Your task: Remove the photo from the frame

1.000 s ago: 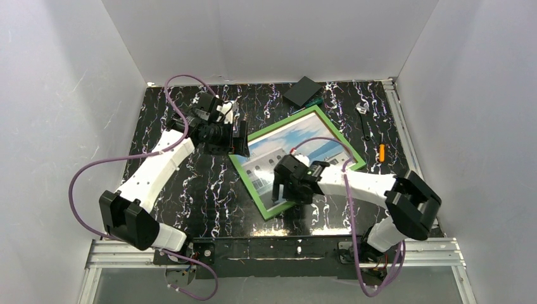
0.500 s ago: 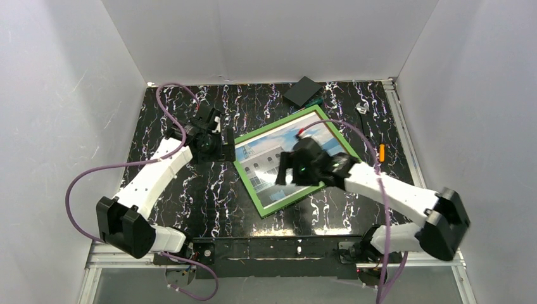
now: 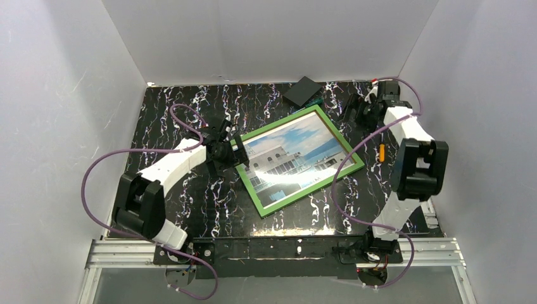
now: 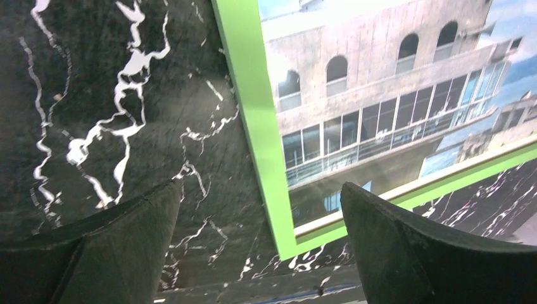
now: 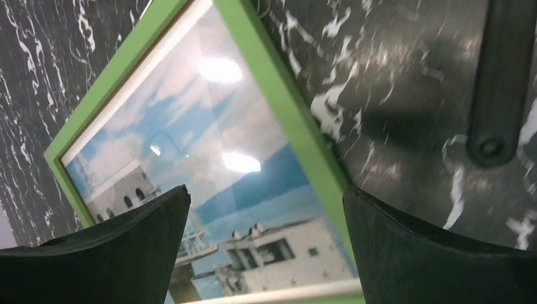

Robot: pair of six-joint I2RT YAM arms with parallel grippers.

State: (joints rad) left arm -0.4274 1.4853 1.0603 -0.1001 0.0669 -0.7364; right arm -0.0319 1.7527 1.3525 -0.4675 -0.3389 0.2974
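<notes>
The green frame (image 3: 315, 189) lies flat in the middle of the table, front side up. The photo (image 3: 294, 155) of a white building, blue sky and water sits inside it. My left gripper (image 3: 234, 152) is open at the frame's left corner. In the left wrist view its jaws (image 4: 263, 209) straddle the frame's green left edge (image 4: 253, 114) beside the photo (image 4: 380, 95), above the table. My right gripper (image 3: 352, 113) is open and empty at the back right, off the frame's far corner. The right wrist view looks past that gripper (image 5: 266, 202) at the frame (image 5: 285, 95) and photo (image 5: 202, 139).
A black box (image 3: 301, 90) lies at the back with a green-handled tool (image 3: 315, 100) beside it. A small clear item (image 3: 361, 106) and an orange item (image 3: 381, 152) lie by the right edge. A black bar-shaped tool (image 5: 500, 82) shows in the right wrist view. White walls enclose three sides.
My right arm has swung off the photo's middle to the back right corner. My left gripper has shifted down to the frame's left corner. The frame has turned slightly.
</notes>
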